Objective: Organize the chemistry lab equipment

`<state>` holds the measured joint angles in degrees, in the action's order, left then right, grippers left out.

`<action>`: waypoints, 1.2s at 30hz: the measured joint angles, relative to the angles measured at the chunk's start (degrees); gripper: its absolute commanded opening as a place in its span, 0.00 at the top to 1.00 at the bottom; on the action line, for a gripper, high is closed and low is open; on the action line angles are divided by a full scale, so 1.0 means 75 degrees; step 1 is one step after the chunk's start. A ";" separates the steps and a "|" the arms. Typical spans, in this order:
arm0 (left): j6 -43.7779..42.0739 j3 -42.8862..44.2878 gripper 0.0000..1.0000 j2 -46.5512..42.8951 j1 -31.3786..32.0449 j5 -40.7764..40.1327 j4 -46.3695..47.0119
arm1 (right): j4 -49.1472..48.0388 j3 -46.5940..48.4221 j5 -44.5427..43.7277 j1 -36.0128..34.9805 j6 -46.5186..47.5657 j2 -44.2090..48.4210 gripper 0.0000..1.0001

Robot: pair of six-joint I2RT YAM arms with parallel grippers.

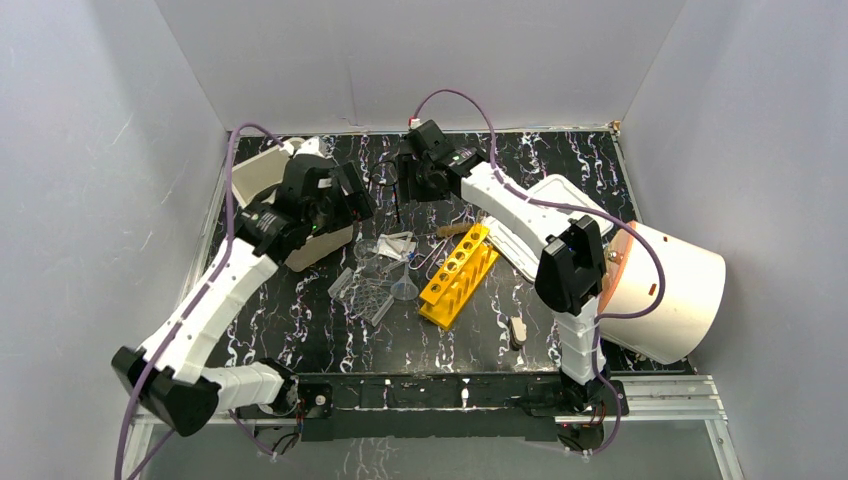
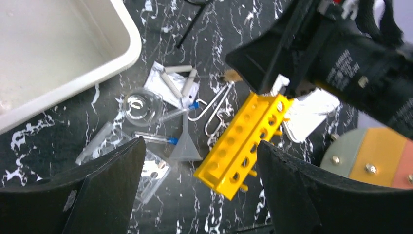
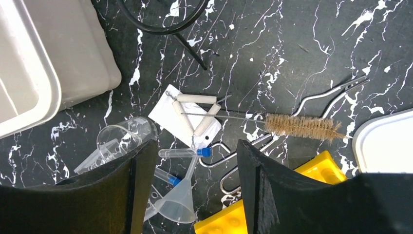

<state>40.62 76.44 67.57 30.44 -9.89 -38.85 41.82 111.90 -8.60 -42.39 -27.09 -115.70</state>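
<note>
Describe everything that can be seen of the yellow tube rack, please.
The yellow tube rack looks like plastic: a long block with a row of round holes on top, all empty, and short pegs along one side. It lies diagonally on the black marbled table, with a clear funnel and a bent wire holder close beside it; whether they touch cannot be told.

Wearing glossy white shells along the links of the left arm and right arm, switching to matte black housings at each joint. Trailing a thin purple cable beside each arm. Ending in the left end effector and right end effector, both showing broad black wedge-shaped fingers. Carrying small white lettering on one black housing.
</note>
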 measured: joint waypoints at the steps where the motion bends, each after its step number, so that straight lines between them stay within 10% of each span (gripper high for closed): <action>1: 0.0006 0.0035 0.18 0.0149 -0.0015 -0.0079 0.0055 | -0.0015 0.0017 0.0000 0.0003 0.0003 -0.0050 0.31; 12: 0.0073 0.1684 0.43 0.3343 -0.1329 0.0230 0.1070 | -0.0659 -0.0402 -0.0577 0.0638 0.0085 0.0393 0.32; 24: -0.0431 0.3433 0.43 0.6033 -0.1792 0.0880 0.1113 | -0.1113 -0.1102 -0.0828 0.1352 0.0192 0.1606 0.32; 31: -0.0699 0.3742 0.79 0.6540 -0.1789 0.1390 0.1005 | -0.1195 -0.1215 -0.0592 0.1274 0.0093 0.1638 0.33; 36: -0.0883 0.3832 0.86 0.6825 -0.1789 0.1620 0.1070 | -0.1268 -0.1515 -0.0513 0.1274 0.0006 0.1682 0.33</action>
<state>34.00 105.19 118.76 17.02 2.26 -30.83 32.32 100.53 -12.45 -32.84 -27.05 -103.09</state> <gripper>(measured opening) 0.174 0.675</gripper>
